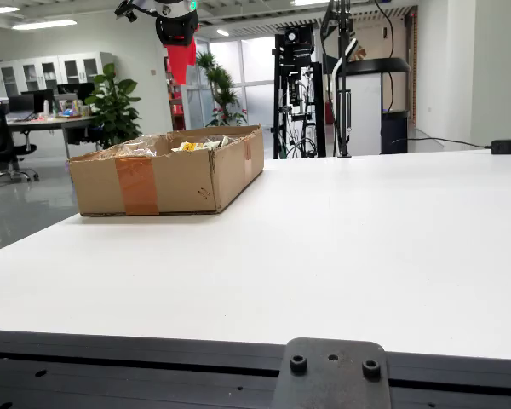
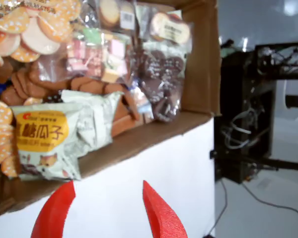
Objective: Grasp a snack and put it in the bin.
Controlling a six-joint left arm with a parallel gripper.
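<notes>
A cardboard box (image 1: 166, 175) full of packaged snacks stands on the white table at the left of the fixed view. High above its far side hangs my gripper (image 1: 181, 70), with red fingers. In the wrist view the gripper (image 2: 107, 186) is open and holds nothing; its red fingertips (image 2: 54, 210) hover over the table just outside the box's rim (image 2: 139, 141). Inside the box lie a pale green bag with a yellow label (image 2: 47, 141), a bag of chocolate cookies (image 2: 161, 79), a clear bag of pastel candies (image 2: 97, 54) and round crackers (image 2: 35, 25).
The white table (image 1: 349, 247) stretches right and forward of the box. A black equipment rack (image 1: 302, 94) and a stand rise behind the table's far edge. A black mount plate (image 1: 332, 375) sits at the near edge. Office desks and plants are at the far left.
</notes>
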